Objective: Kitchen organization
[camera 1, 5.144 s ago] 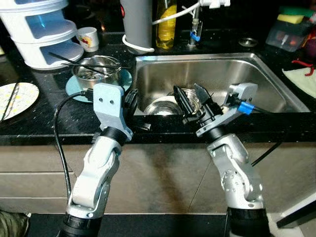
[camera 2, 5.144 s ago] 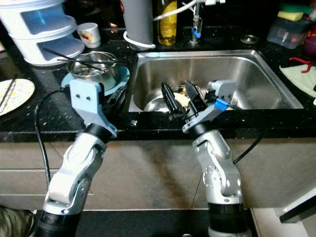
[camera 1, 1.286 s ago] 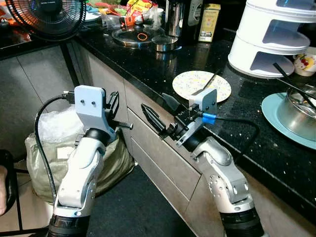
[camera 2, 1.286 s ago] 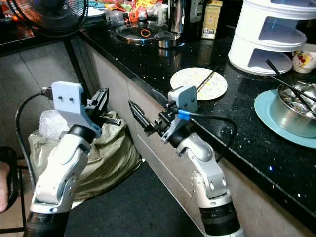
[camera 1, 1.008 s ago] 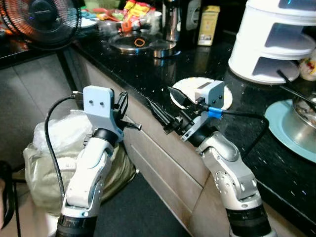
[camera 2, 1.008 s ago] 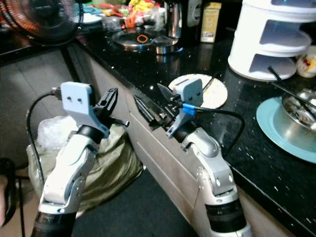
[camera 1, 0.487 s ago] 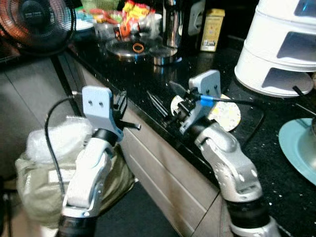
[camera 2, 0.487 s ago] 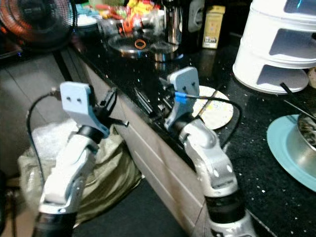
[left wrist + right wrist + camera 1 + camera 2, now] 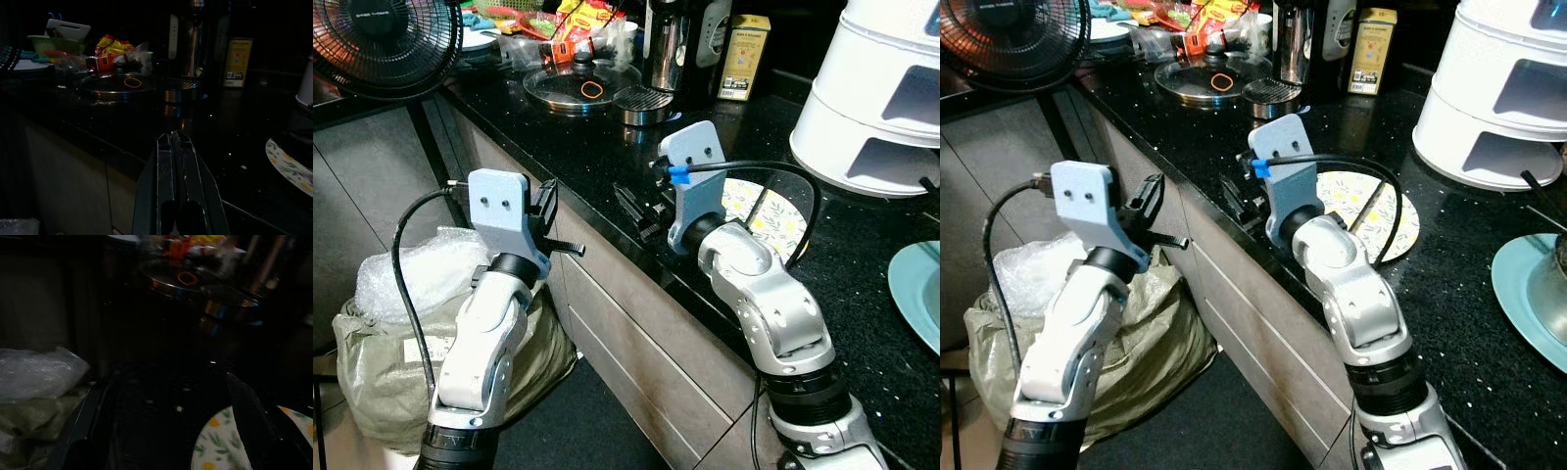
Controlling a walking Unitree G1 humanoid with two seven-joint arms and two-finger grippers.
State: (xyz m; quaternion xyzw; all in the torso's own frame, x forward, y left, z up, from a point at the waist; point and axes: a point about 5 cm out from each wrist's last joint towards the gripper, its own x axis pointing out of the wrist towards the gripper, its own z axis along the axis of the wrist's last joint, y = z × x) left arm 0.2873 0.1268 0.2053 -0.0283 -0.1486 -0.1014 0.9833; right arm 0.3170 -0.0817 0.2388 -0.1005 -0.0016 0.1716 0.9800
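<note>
A round floral plate (image 9: 752, 211) with chopsticks (image 9: 767, 210) across it lies on the black counter (image 9: 607, 147). My right gripper (image 9: 631, 208) hovers low over the counter's front edge, just left of the plate. In the right wrist view its fingers (image 9: 247, 423) are spread wide, open and empty, with the plate (image 9: 222, 443) beside one of them. My left gripper (image 9: 551, 202) is held in front of the cabinet face, left of the counter. In the left wrist view its fingers (image 9: 175, 161) are pressed together, shut on nothing.
A glass pot lid (image 9: 578, 83), a steel strainer (image 9: 642, 98) and a yellow tin (image 9: 736, 59) stand further back. A white tiered container (image 9: 876, 98) stands at the right, a teal plate (image 9: 920, 294) in front of it. A fan (image 9: 382, 39) and a stuffed bag (image 9: 391, 323) are at the left.
The view has swung from the sink to the counter's left stretch. My open right gripper has moved from over the sink to the counter edge by the plate.
</note>
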